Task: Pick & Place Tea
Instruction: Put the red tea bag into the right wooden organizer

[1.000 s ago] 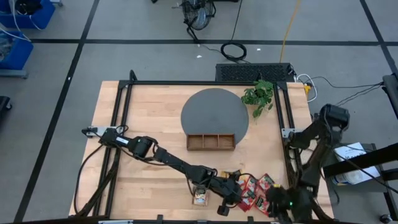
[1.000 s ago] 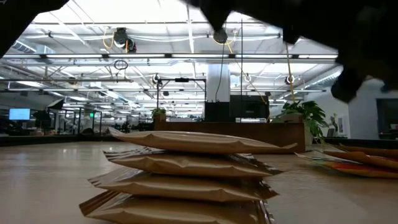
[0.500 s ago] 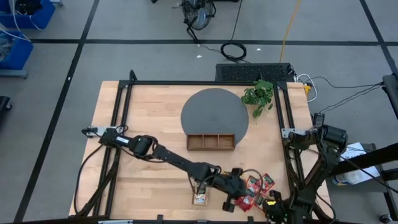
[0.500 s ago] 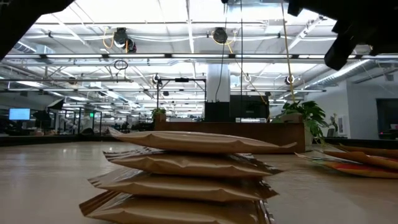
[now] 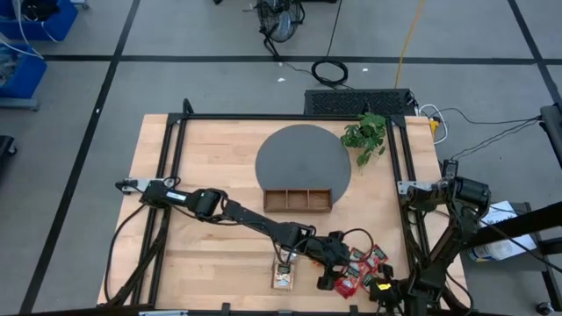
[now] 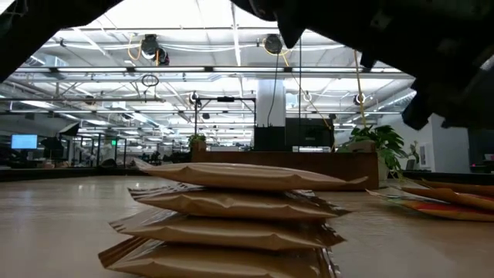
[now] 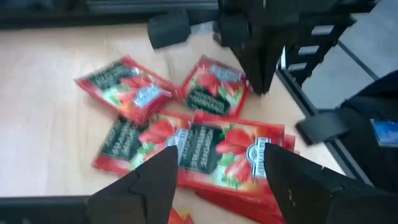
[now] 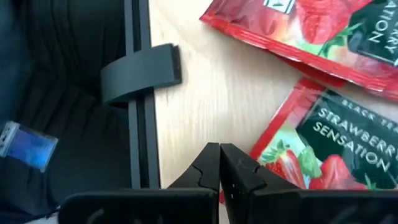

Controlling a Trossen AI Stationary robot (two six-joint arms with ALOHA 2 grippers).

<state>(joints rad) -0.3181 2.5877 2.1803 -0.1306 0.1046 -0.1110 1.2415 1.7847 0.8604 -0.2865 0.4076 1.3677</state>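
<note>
The left arm reaches long and low across the wooden surface [image 5: 202,149], stretched out from its base at the left edge toward the near right corner. Its left gripper [image 7: 217,180] hangs just over a loose heap of red tea packets [image 7: 205,137], and its two dark fingers [image 7: 146,186] stand spread apart with nothing between them. Through the gap you see the packets lying flat and overlapping, strawberries printed on them.

The right arm is folded down at the near right corner, off the edge of the frame rail. Its right gripper [image 8: 219,168] points at the surface right at the rim of the same red heap, with its fingers [image 8: 202,171] pressed tightly together and holding nothing. One packet [image 8: 336,149] lies just beside the tips, another [image 8: 311,31] a little farther on.

A stack of beige packets [image 5: 283,279] sits apart from the red ones, to their left near the front edge; from table height it shows as a pile of several flat packets [image 6: 231,216]. Behind, a three-slot wooden tray [image 5: 298,200] rests at the near edge of a round grey mat [image 5: 303,158], well away from both grippers. A small green plant [image 5: 365,133] stands beside the mat.
</note>
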